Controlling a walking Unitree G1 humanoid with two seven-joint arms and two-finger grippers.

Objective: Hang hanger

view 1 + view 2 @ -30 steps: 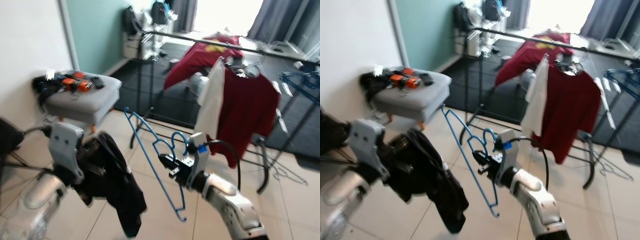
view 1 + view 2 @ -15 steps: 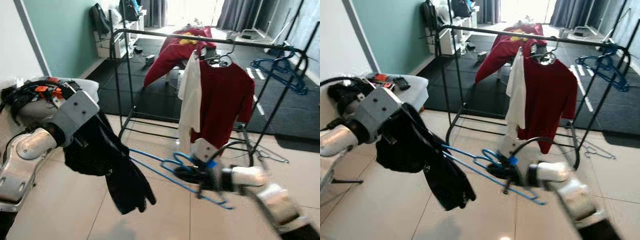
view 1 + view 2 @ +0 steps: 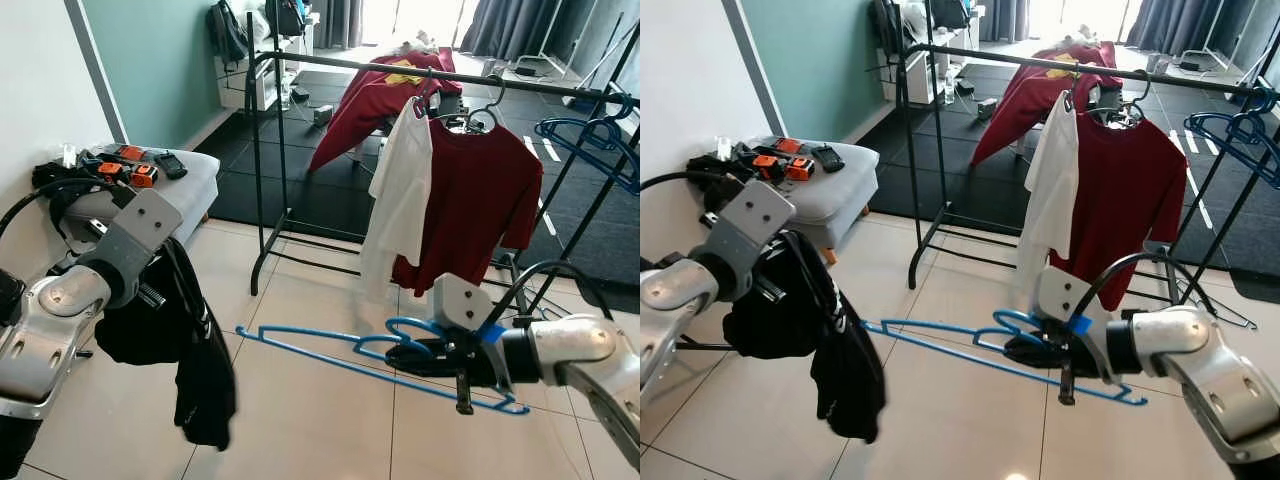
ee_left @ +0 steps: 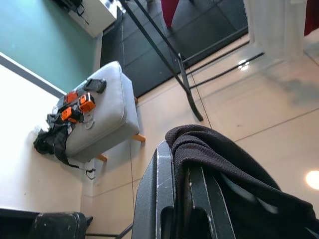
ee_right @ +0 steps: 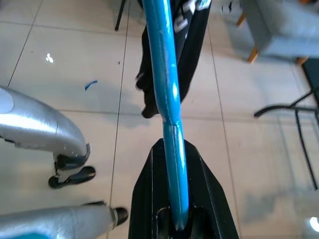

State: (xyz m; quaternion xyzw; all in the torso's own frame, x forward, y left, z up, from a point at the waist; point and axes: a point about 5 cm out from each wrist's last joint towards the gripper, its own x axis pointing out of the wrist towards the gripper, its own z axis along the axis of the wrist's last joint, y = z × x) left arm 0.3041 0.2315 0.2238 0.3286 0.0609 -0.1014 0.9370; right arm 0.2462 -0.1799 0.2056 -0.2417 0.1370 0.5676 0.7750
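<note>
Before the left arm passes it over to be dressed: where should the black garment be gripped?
A judgement: at the bunched fold of the black garment draped over the left gripper, coming from the side. The rest hangs limp below, offering no firm hold.

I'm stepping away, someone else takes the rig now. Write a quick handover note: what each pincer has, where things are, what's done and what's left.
Right pincer: shut on the blue hanger, held roughly level above the tiled floor.
Left pincer: black garment draped over its fingers.
Clothes rack stands ahead, with a red shirt and a white shirt already on its rail.
Done: hanger and garment picked up.
Left: the hanger is not yet on the rail; garment is not on the hanger.
</note>
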